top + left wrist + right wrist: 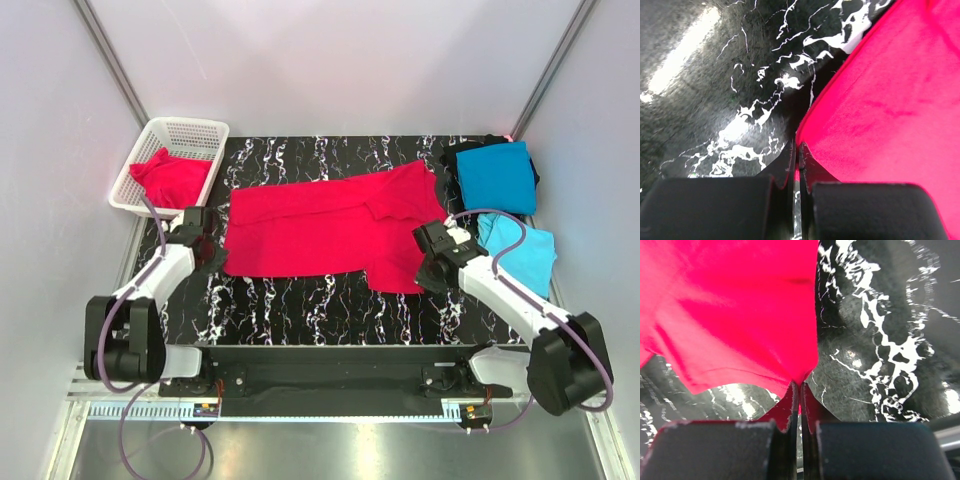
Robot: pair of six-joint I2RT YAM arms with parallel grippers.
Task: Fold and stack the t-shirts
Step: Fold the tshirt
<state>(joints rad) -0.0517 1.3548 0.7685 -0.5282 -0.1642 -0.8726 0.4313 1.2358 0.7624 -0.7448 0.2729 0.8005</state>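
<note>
Red t-shirt (320,230) lies spread; I see my left gripper (798,150) and right gripper (800,386) reaching low, each clenched on an opposite edge.

Black table (300,300), veined in white. Spread wide across the middle, from 9 toward 3 o'clock: a red shirt (310,235), one sleeve reaching toward 1 o'clock, the other toward 4. At 2 o'clock, folded flat: a teal shirt (497,175). Just beside it, at 3 o'clock by the edge: a sky-blue shirt (525,250). At 10 o'clock, at the corner: a white mesh basket (195,128).
</note>
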